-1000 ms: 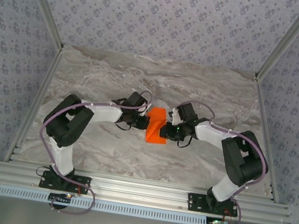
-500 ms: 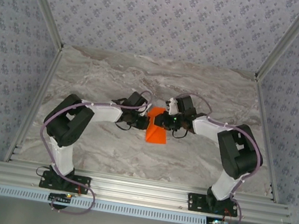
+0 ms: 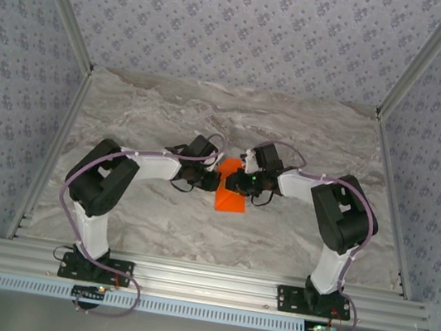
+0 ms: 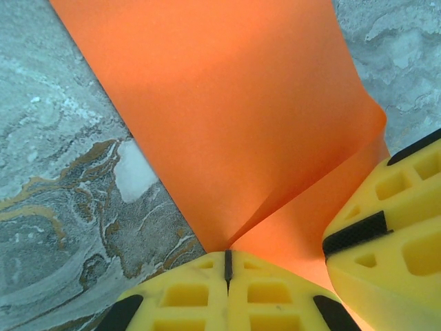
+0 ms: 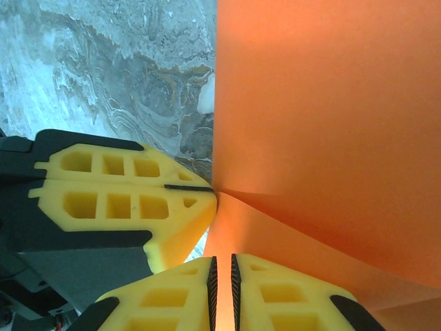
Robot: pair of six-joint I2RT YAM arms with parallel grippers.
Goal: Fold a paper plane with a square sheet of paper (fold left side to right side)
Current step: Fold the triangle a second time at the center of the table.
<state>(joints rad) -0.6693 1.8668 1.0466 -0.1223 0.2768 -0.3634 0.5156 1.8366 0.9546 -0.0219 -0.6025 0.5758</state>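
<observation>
Where paper (image 3: 230, 201) sits part-folded at table (image 3: 161, 114) centre, only the left tool grips it; left gripper (image 4: 228, 256) pinched tight on one edge; right gripper (image 5: 222, 267) part open over the paper, just beside the left, fingertips nearly touching

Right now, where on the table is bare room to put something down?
The marble table is bare by the far wall and by the near rail. The middle is crowded: left gripper pinches the orange paper and right gripper is part open over it.
</observation>
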